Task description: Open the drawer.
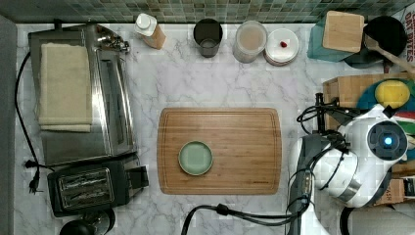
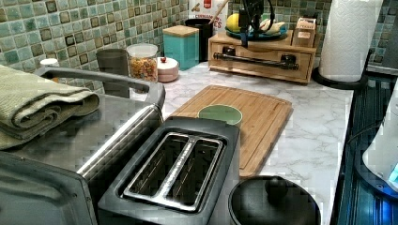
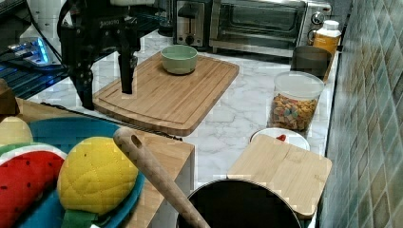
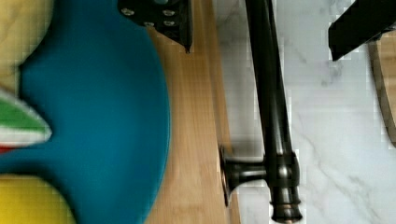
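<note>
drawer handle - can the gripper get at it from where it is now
Probably yes. In the wrist view the gripper is open with one finger on each side of the black bar handle, and nothing sits between them. The drawer looks shut.

marble counter (image 1: 147, 88), cutting board (image 1: 244, 147), toaster (image 1: 88, 188)

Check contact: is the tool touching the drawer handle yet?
Apart. In the wrist view the two fingers straddle the black bar handle, open, with wood and marble visible between each finger and the bar. The tool hasn't closed on it.
</note>
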### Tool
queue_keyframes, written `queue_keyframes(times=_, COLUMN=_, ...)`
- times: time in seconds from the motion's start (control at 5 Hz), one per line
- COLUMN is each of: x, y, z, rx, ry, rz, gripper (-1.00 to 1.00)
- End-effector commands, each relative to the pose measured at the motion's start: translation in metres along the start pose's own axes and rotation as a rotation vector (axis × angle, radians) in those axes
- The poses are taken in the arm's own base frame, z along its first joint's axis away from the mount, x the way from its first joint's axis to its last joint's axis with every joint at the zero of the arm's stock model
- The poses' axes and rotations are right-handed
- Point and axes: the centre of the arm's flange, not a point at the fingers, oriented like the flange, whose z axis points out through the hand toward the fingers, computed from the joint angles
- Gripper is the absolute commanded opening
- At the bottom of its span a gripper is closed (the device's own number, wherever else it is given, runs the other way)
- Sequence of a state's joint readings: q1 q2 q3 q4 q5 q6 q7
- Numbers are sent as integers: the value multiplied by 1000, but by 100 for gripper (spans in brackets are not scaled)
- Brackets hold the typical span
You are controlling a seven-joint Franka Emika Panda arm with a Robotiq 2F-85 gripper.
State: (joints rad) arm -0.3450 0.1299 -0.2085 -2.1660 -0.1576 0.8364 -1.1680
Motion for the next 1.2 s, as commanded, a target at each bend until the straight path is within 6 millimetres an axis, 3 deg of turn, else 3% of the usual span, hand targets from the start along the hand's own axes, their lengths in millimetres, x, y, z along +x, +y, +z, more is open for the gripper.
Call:
queue_keyframes(times=0.2, x=-5, y=-50, z=-3, rx=2, ry=61, rz=-114, gripper=100)
queue_keyframes(times=0.6, x=-23, y=-33, z=30, rx=36, ry=83, rz=-94, gripper=100)
queue_keyframes(times=1.2, x=-54, y=-47, z=73, rx=34, ry=82, rz=-19, gripper=100)
